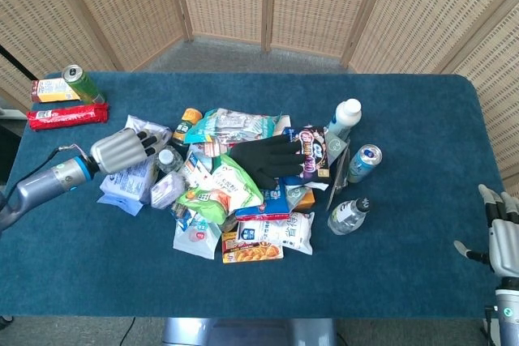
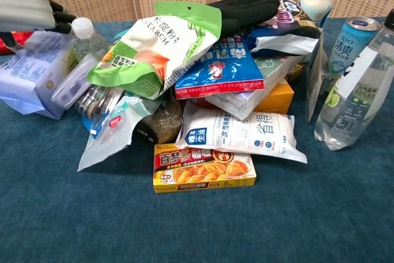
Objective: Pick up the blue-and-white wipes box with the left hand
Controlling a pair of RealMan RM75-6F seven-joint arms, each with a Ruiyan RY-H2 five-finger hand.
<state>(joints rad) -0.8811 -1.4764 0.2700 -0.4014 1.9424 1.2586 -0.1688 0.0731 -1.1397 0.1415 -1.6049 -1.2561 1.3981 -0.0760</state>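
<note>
Nearest us, at the front of the heap on the blue table (image 1: 422,79), lies a yellow curry box (image 2: 204,167), flat on the cloth, with a white pouch (image 2: 237,131) just behind it and partly over it. To the right, in the chest view, a clear water bottle (image 2: 356,93) stands near the pile, and behind it a blue drink can (image 2: 351,42).

Our right hand (image 1: 504,241) hangs at the table's near right edge, well apart from everything, fingers spread and holding nothing.

In the middle of the pile we see a green starch bag (image 2: 159,41) tilted over a red-and-blue snack packet (image 2: 223,69). A black glove (image 2: 246,7) lies on top behind them, and a white-capped bottle (image 1: 344,118) stands at the far right of the heap.

At the left edge of the pile sits the blue-and-white wipes box (image 1: 123,185), resting on the table. Our left hand (image 1: 122,150) lies over its top with the fingers curled down on its right side, beside a small clear bottle (image 2: 82,38) and a clear wrapped pack (image 2: 72,80). We cannot tell from either view whether the fingers actually grip the box.

Farther off, near the table's far left corner, a red packet (image 1: 66,115) lies flat, with a green can (image 1: 79,83) upright beside a yellow-and-red box (image 1: 50,91). Woven screens (image 1: 268,2) close the background.
</note>
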